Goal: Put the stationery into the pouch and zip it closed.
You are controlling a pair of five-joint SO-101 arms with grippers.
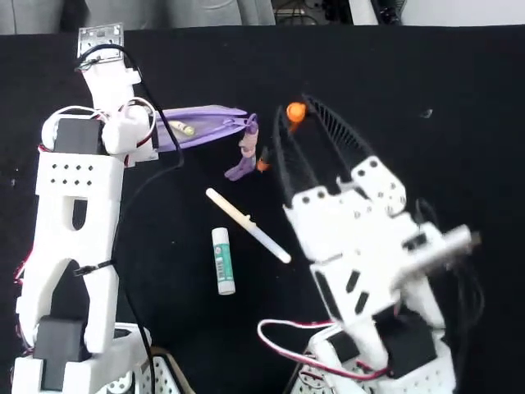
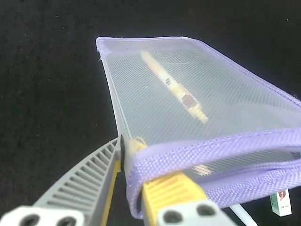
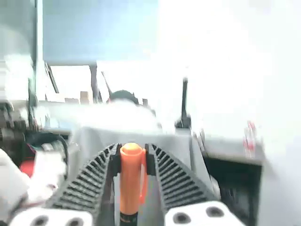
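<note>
Nearest the arm bases, a glue stick (image 1: 223,261) and a white pen (image 1: 246,223) are lying loose on the black table (image 1: 426,74), just beside each other and waiting their turn.

Next out, the right gripper (image 1: 297,111) is carrying an orange marker (image 3: 130,174). Its jaws are closing snugly on the barrel, cap end poking out past the fingertips. It is hanging above the table near the pouch's open end and not touching it.

Farthest, the purple mesh pouch (image 2: 197,103) is held up off the table. The left gripper (image 2: 131,165) is pinching its fabric rim, jaws nearly together on the edge. A yellow pen (image 2: 174,87) is already resting inside.

Judgement: loading is in hand, with one item in, one in the air and two to go; zipping comes last. The next move is asking for the marker to tip tip-first into the mouth. Whether the mouth is gaping enough, I cannot tell. The left arm's hold should be steadying the rim.
</note>
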